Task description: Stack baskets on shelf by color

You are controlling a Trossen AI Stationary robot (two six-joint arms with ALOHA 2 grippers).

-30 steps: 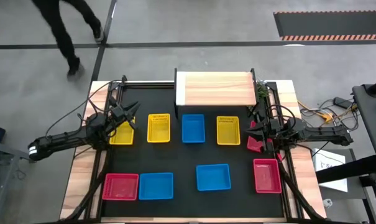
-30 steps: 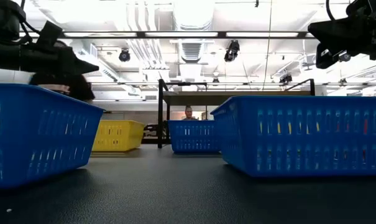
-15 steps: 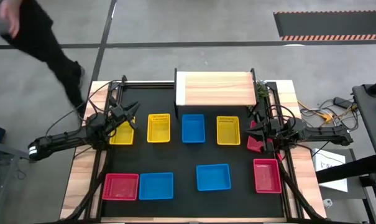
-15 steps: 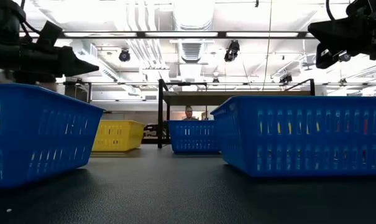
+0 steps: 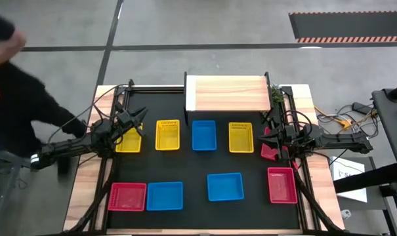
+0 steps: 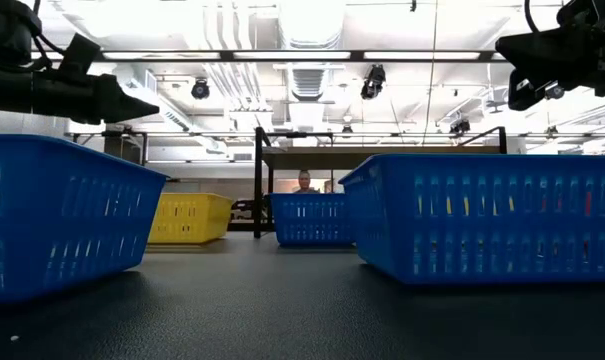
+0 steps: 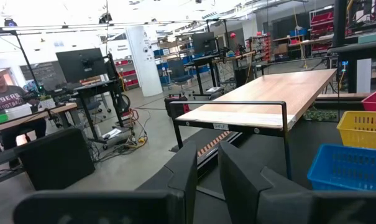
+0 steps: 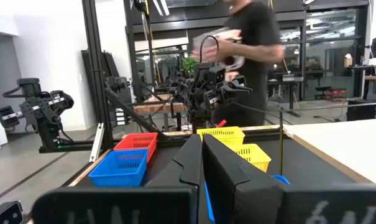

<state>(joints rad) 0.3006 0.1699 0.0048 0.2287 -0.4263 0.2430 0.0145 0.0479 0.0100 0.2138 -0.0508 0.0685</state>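
Observation:
Nine baskets sit flat on the black mat (image 5: 185, 164). In the far row are yellow (image 5: 168, 134), blue (image 5: 204, 135) and yellow (image 5: 241, 137), with another yellow (image 5: 126, 143) partly under my left gripper (image 5: 138, 122) and a red one (image 5: 270, 149) partly under my right gripper (image 5: 266, 131). In the near row are red (image 5: 128, 196), blue (image 5: 165, 196), blue (image 5: 225, 187) and red (image 5: 282, 185). The light wood shelf (image 5: 228, 93) stands at the far edge with nothing on it. Both grippers hover above the baskets. The left gripper (image 7: 207, 155) shows a narrow gap; the right gripper (image 8: 202, 146) is shut.
Black frame rails (image 5: 113, 105) run along the mat's left and right sides. A person (image 5: 14, 98) stands by the table's left side, beyond the left arm. In the low view two blue baskets (image 6: 482, 215) stand close, with the arms (image 6: 82, 90) overhead.
Both arms and all the baskets have kept still. A person beyond the table's far left corner has walked closer along the left side.

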